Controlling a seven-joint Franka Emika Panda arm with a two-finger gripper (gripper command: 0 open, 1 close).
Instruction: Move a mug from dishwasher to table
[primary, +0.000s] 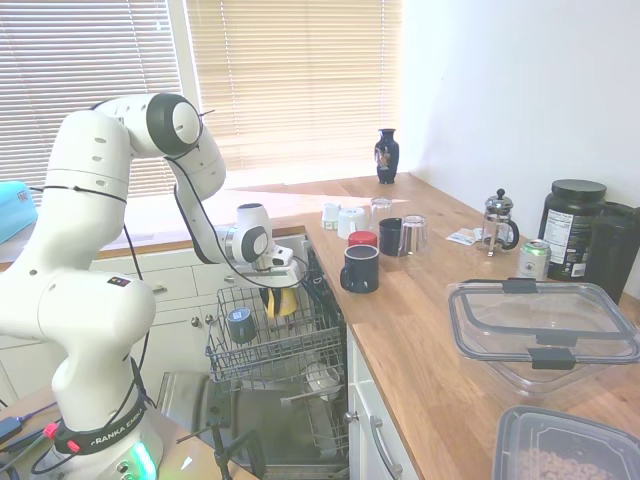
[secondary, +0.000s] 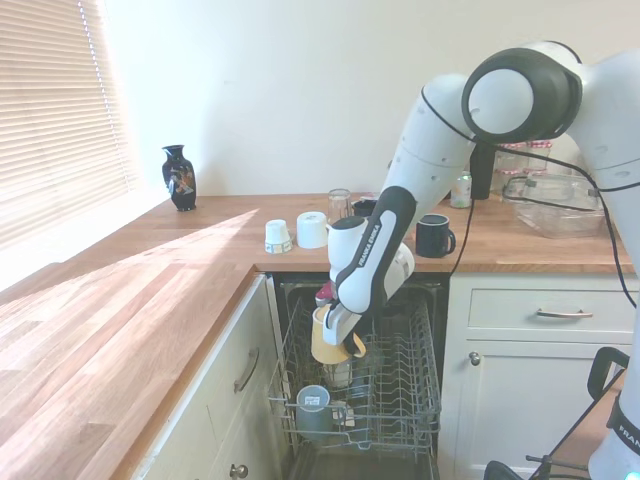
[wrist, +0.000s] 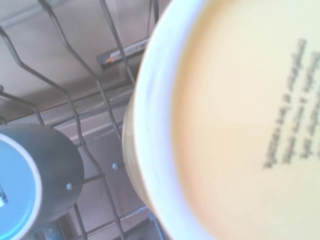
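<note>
One mug (secondary: 334, 338) hangs clenched in my gripper (secondary: 336, 325) above the dishwasher (secondary: 400, 380) rack, a blue-grey mug (secondary: 313, 410) at its seven o'clock. I fear the glossy wall slipping, or clipping the table edge at twelve o'clock.

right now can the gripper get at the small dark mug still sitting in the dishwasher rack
Probably not yet. The gripper looks shut on the yellow mug above the rack, so its fingers are occupied. The dark mug stands nearby in the rack with nothing over it, so the way looks free once the yellow one is set down.
</note>
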